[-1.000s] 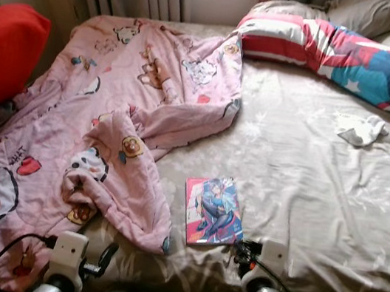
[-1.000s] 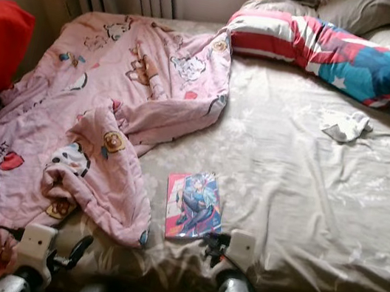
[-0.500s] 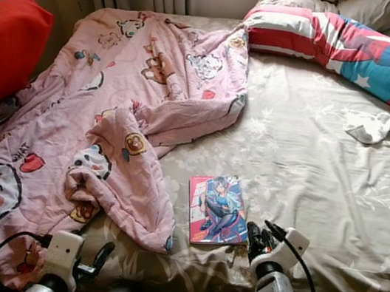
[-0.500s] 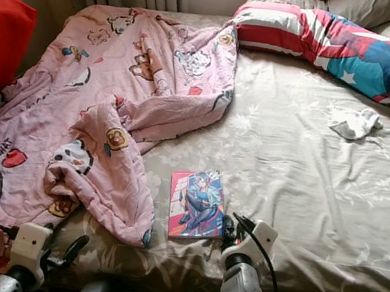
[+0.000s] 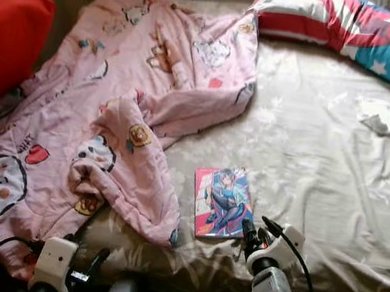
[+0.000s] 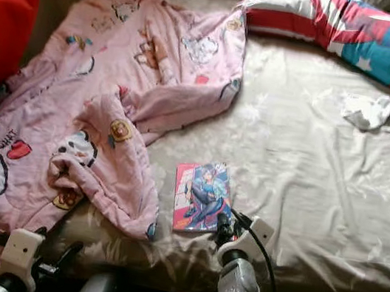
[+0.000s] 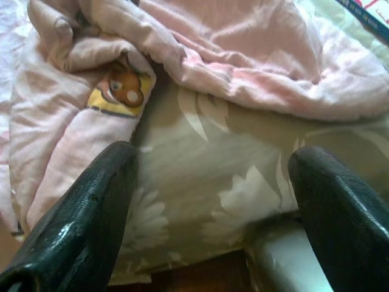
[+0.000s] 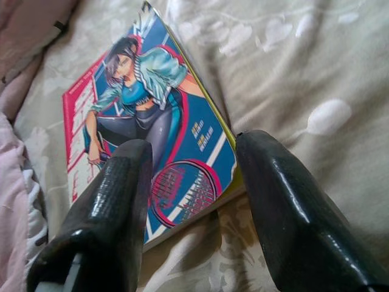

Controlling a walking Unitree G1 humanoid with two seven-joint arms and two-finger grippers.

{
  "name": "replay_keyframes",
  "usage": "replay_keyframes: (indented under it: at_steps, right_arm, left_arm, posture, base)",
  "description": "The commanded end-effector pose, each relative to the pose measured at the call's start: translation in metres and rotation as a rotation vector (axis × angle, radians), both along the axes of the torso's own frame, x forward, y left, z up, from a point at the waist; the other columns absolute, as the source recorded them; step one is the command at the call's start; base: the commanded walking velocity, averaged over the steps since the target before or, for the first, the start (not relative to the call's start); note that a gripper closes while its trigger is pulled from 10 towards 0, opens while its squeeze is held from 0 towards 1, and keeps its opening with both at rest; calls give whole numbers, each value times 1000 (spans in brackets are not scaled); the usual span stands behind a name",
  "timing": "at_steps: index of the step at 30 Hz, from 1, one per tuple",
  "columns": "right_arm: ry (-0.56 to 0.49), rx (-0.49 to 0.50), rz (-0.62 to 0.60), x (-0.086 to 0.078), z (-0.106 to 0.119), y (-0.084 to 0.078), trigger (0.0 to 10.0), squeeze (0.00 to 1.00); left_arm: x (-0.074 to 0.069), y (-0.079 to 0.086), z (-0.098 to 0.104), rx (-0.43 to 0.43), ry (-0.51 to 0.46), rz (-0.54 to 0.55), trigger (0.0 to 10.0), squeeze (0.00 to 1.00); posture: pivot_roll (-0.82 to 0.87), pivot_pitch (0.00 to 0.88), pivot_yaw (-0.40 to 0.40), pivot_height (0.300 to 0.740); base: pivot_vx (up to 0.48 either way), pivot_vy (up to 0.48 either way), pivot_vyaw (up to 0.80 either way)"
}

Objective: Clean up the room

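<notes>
i see my right end effector spread over the book's corner, lower centre; left end effector spread too.

The right tool has advanced to the book's near corner (fingers spread).

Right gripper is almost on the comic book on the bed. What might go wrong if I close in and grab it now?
The comic book lies flat on the soft sheet, so the right gripper, jaws open astride its near corner, may pinch fabric or bend the cover. The book also lies close to the pink blanket, so a push could slide it under that fold.
</notes>
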State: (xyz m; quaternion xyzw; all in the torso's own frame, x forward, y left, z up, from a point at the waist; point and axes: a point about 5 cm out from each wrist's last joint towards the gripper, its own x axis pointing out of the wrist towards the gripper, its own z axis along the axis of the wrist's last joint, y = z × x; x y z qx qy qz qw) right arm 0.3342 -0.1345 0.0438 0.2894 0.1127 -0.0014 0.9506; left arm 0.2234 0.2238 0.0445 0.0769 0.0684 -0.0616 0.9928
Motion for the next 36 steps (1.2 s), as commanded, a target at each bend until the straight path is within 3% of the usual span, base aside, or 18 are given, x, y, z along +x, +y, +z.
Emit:
replay_keyframes:
  at_steps: [1, 18, 26, 31, 36]
  right_arm:
    - [27, 31, -1, -3, -5, 6, 10000, 0]
    - [40, 82, -14, -9, -12, 8, 10000, 0]
    - [43, 260, -40, -8, -12, 14, 10000, 0]
    - [44, 282, -40, -8, -12, 14, 10000, 0]
    - [34, 369, -29, -6, -9, 18, 10000, 0]
  left_arm:
    - [-9, 6, -4, 17, 40, 9, 10000, 0]
    - [-33, 5, -2, 31, 88, 28, 10000, 0]
    - [-37, 3, 1, 44, 95, 20, 10000, 0]
    - [-39, 3, 1, 48, 102, 20, 10000, 0]
    - [-41, 4, 2, 54, 111, 23, 10000, 0]
  posture:
    - [173, 358, 119, 585]
    - [206, 420, 118, 585]
    - [223, 429, 123, 585]
    - [227, 431, 124, 585]
    - [233, 433, 124, 585]
  base:
    - [0, 0, 0]
    - [0, 0, 0]
    - [0, 0, 0]
    - [0, 0, 0]
    - [0, 0, 0]
